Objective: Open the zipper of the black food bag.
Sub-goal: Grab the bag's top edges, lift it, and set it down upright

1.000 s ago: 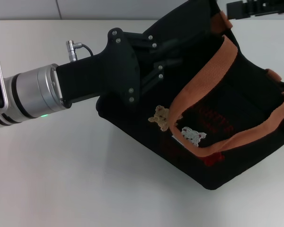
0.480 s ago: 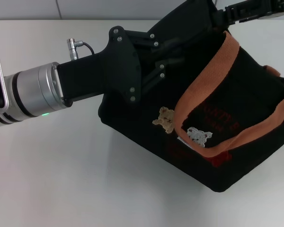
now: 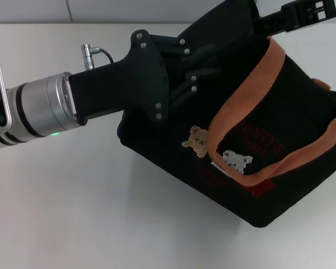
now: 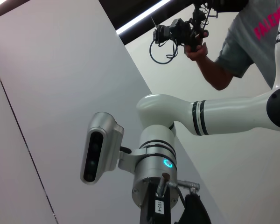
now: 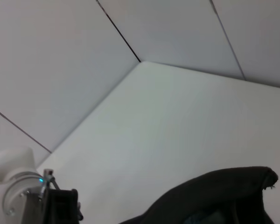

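In the head view the left gripper (image 3: 204,70) is pressed against the left side of the bag (image 3: 280,185) on the desk (image 3: 73,213); whether it is clenched I cannot tell. The right gripper (image 3: 302,14) reaches to the far top corner, where the zipper likely runs, its state also unclear. The left wrist view shows the other arm and a person, and the right wrist view a bag edge (image 5: 214,196), so the pull should probably run steadily along the track while the left gripper braces.
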Robot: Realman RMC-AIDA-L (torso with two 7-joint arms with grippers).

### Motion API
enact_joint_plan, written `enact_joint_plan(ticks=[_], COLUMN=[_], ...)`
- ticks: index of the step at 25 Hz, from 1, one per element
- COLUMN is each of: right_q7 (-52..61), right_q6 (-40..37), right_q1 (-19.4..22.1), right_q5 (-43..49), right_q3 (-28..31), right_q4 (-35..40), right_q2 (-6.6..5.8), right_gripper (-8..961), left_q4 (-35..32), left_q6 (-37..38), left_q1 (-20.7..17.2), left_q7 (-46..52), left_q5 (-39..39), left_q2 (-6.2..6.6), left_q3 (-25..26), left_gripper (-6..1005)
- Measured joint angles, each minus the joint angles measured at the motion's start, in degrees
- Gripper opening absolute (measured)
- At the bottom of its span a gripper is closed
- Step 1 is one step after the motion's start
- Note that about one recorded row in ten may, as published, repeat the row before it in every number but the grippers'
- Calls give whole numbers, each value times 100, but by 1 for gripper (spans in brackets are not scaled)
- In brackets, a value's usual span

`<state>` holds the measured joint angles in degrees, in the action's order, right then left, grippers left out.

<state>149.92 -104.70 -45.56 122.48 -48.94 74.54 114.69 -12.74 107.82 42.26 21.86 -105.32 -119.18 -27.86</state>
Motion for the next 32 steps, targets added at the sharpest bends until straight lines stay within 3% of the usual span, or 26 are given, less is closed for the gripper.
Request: enact_joint_plan(ticks=[15,22,28,32], right_q7=[128,-20,-258,-544], right_q6=[409,496,465,368], right_q1=[-341,-325,110,461], right_q5=[482,613,339,-118], right_q3=[-414,-659,-557,-239], right_q4=[-288,-165,504,480], right_q2=[88,118,182,142], right_gripper=[579,380,211,92], left_q4=[0,0,52,89], left_q6=[7,44,79,80], left_q1=[53,55,-6,-43], left_q7=[-28,-68,-179,-216], left_q5=[-5,5,52,136], left_q2=[0,0,-1,-1], left_q3=[-89,-97,-49,-40], left_gripper=[152,152,152,152])
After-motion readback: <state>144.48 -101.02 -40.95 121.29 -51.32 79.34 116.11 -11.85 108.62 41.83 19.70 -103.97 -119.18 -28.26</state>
